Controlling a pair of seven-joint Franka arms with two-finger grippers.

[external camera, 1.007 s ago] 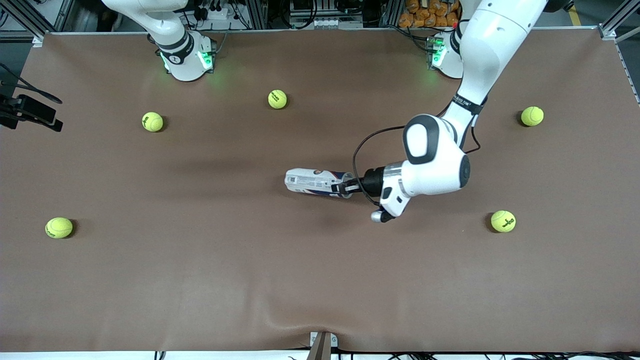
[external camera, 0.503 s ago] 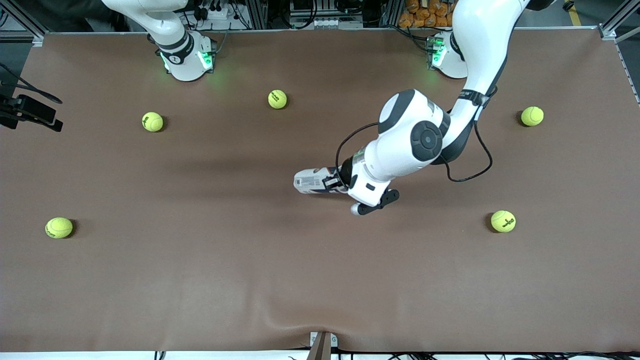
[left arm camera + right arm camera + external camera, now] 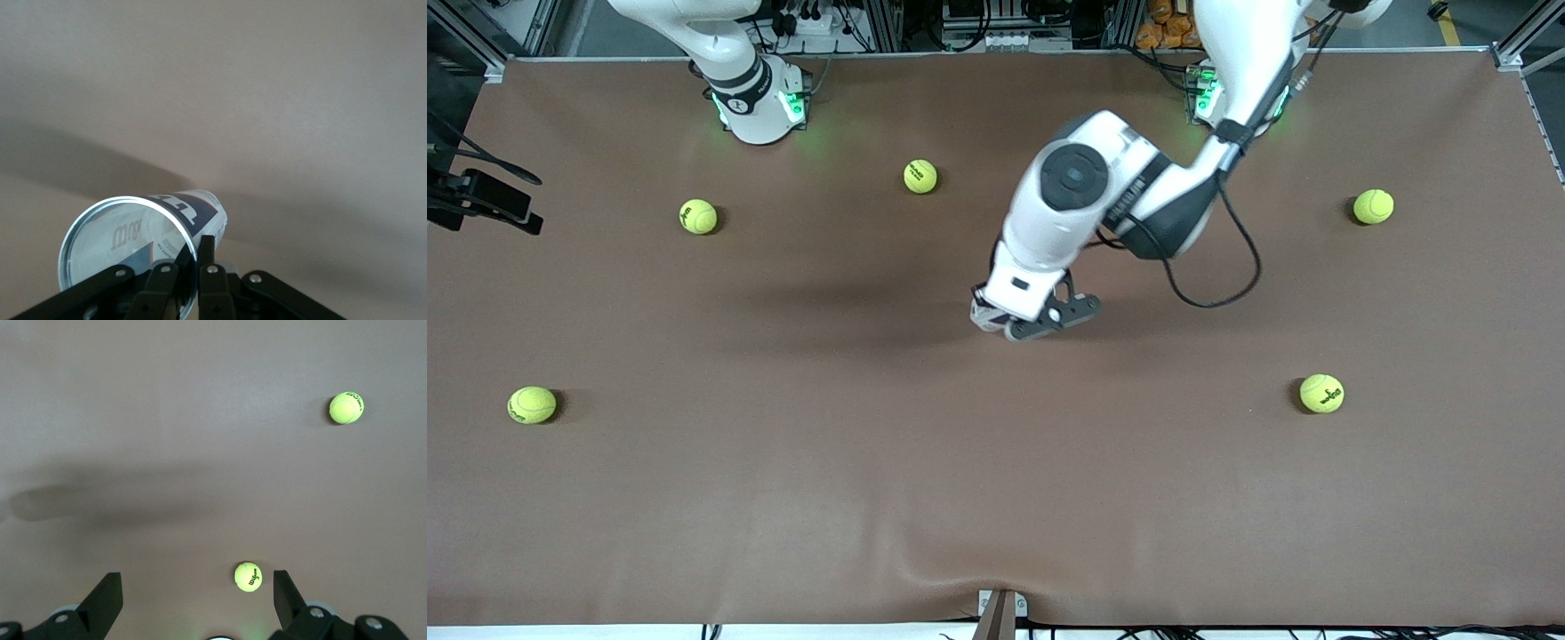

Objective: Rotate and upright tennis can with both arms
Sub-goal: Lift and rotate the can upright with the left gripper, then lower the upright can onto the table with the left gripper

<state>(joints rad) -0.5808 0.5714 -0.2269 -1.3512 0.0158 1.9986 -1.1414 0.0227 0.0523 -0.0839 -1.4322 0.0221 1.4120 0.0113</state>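
Observation:
The tennis can, white and navy with a silvery rim, is tipped up steeply near the table's middle. In the front view only a sliver of the tennis can shows under the left arm's wrist. My left gripper is shut on the can's rim, one finger inside the open mouth and one outside on the wall. My right gripper hangs open and empty high over the table near its own base, where the right arm waits.
Several yellow-green tennis balls lie scattered on the brown table: one between the bases, one and one toward the right arm's end, one and one toward the left arm's end. The black right gripper shows at the table edge in the front view.
The left arm has swung its wrist up and over the can, raising the gripped open end. The can has gone from lying flat to steeply tilted. The right arm has not moved.

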